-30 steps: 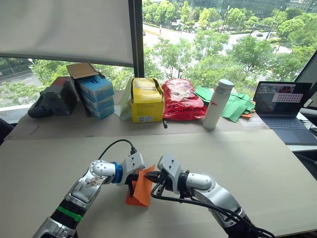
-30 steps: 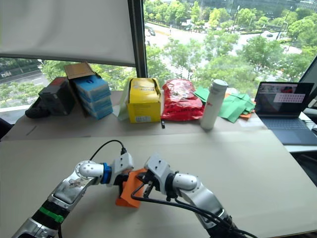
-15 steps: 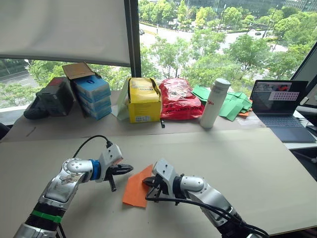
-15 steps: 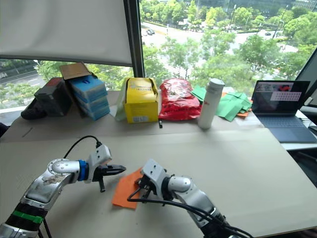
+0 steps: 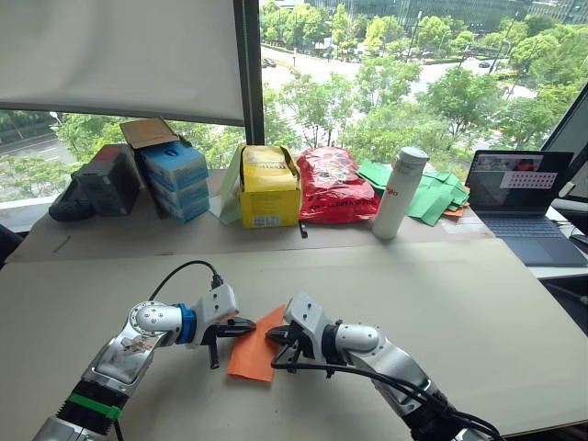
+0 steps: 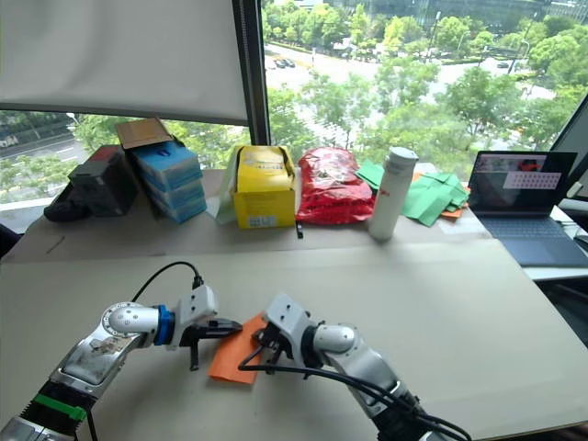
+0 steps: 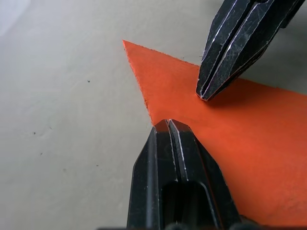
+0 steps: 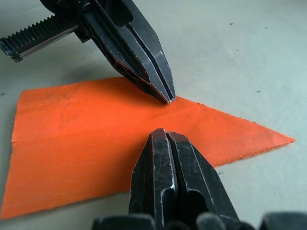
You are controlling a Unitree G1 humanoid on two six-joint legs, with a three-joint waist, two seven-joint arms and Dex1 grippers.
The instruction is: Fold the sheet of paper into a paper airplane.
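Note:
The orange sheet of paper (image 5: 254,349) lies flat on the tan table (image 5: 478,312), folded into a pointed wedge with a crease along it (image 8: 86,129). My left gripper (image 5: 246,324) is shut, its tip resting at the paper's left edge near the point (image 7: 168,122). My right gripper (image 5: 274,336) is shut too, with its tip pressed down on the paper's right side (image 8: 165,132). The two tips stand close together, facing each other across the paper. The left gripper's tip also appears in the right wrist view (image 8: 168,98), and the right gripper's tip in the left wrist view (image 7: 204,96).
Along the table's far edge stand a dark case (image 5: 101,179), blue boxes (image 5: 175,175), a yellow box (image 5: 271,188), a red bag (image 5: 335,184), a white bottle (image 5: 402,193), green folded papers (image 5: 436,193) and a laptop (image 5: 519,197).
A second ago the paper stood raised between both grippers. It then dropped flat as the left gripper drew away shut; now that gripper is back at the paper's edge.

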